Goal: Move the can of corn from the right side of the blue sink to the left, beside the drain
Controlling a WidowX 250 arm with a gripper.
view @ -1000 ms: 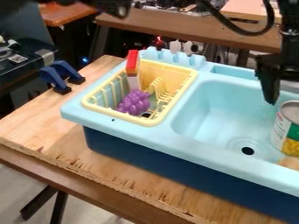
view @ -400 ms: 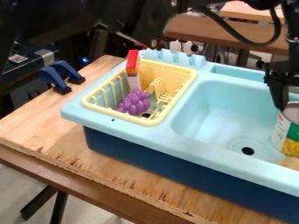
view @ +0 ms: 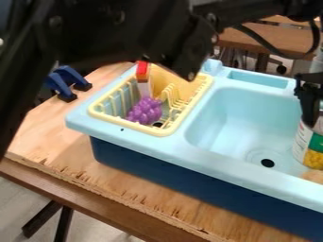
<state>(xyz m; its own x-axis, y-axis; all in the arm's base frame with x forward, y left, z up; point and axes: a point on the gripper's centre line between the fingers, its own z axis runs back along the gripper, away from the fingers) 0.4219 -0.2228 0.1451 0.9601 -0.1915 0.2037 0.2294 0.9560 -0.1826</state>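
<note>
Left of the toy sink (view: 142,137), two blue clamps (view: 68,81) sit on the wooden tabletop (view: 47,137). On the sink's left part, the yellow dish rack (view: 129,125) already holds purple toy grapes (view: 146,110), with a red-and-white item (view: 144,78) upright just behind them. Farther right, beyond the sink's drain (view: 267,162), the food can (view: 305,140) is inside the sink's basin, outside the rack; it is not raised clear of the basin. The black gripper (view: 309,101) is at the can's upper part. How wide it stands, and whether it has hold of the can, cannot be told. The can looks cylindrical, its label white with a green band and yellow pieces below, and a tan thing (view: 313,176) lies near its foot.
</note>
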